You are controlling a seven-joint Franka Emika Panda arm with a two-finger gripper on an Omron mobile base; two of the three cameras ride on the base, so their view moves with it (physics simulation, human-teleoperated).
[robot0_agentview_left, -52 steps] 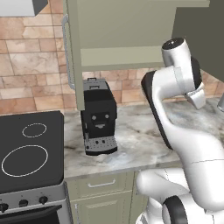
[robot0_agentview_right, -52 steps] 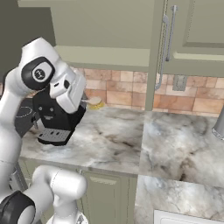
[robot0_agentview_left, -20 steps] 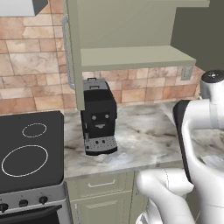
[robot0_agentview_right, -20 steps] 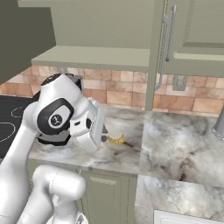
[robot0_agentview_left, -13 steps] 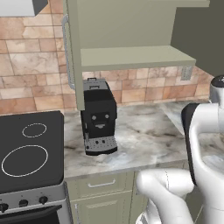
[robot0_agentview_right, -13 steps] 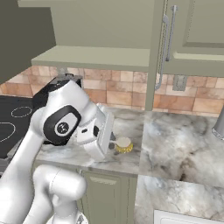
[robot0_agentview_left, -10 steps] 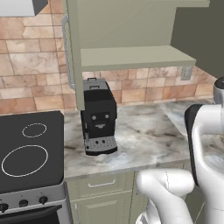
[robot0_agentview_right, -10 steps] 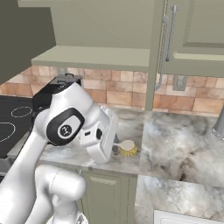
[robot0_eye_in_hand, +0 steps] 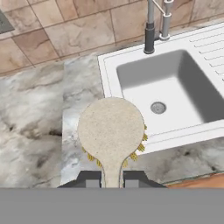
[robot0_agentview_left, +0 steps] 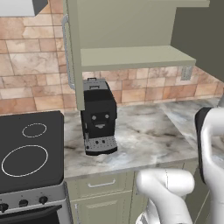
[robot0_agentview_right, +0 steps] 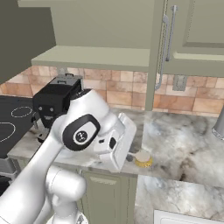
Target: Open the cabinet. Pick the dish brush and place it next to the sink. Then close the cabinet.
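Gripper clamped on dish brush handle, round tan head with yellow bristles pointing toward 12 o'clock in hand view. Brush head over marble worktop, overlapping left rim of white sink; contact with worktop unclear. Faucet at 1 o'clock. Cabinet doors open, shelf bare. Black coffee machine on worktop beside stove.
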